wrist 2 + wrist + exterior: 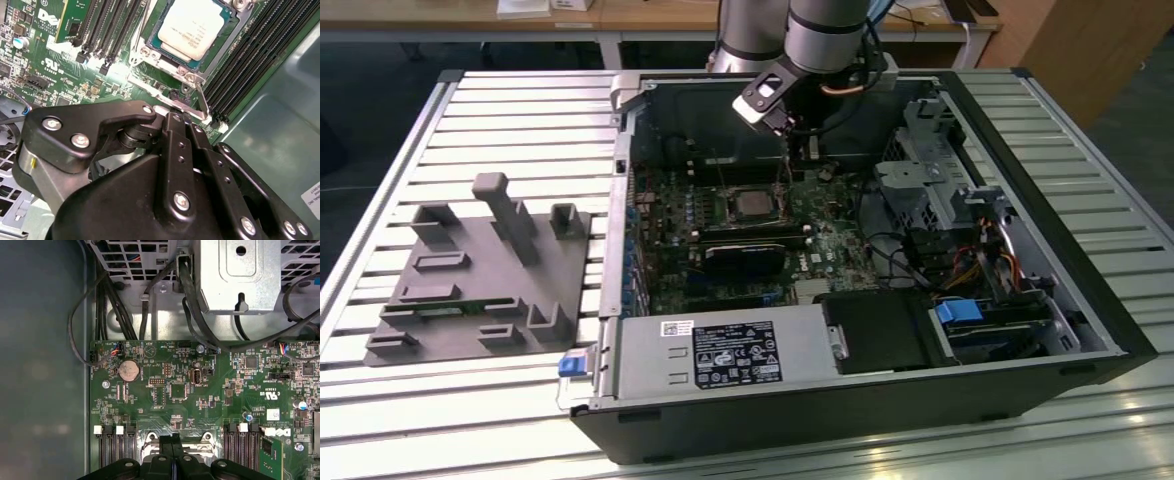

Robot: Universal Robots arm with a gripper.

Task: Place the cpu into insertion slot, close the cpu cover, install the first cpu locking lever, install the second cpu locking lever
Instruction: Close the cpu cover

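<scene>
Silver-beige on its square face: found the cpu point(192, 25) lying flat in the insertion slot point(146, 51), the silver cpu cover point(175, 69) still open beside it. Noted long black memory slots point(250, 55) close along both sides and a grey case wall point(280, 100) just beyond, with the gripper point(179, 116) low at the slot's edge, fingers pressed together. Could not tell whether the thin silver lever point(200, 102) was pinched between them; lost part of the cpu past the frame's edge and much board behind the gripper's body.
</scene>
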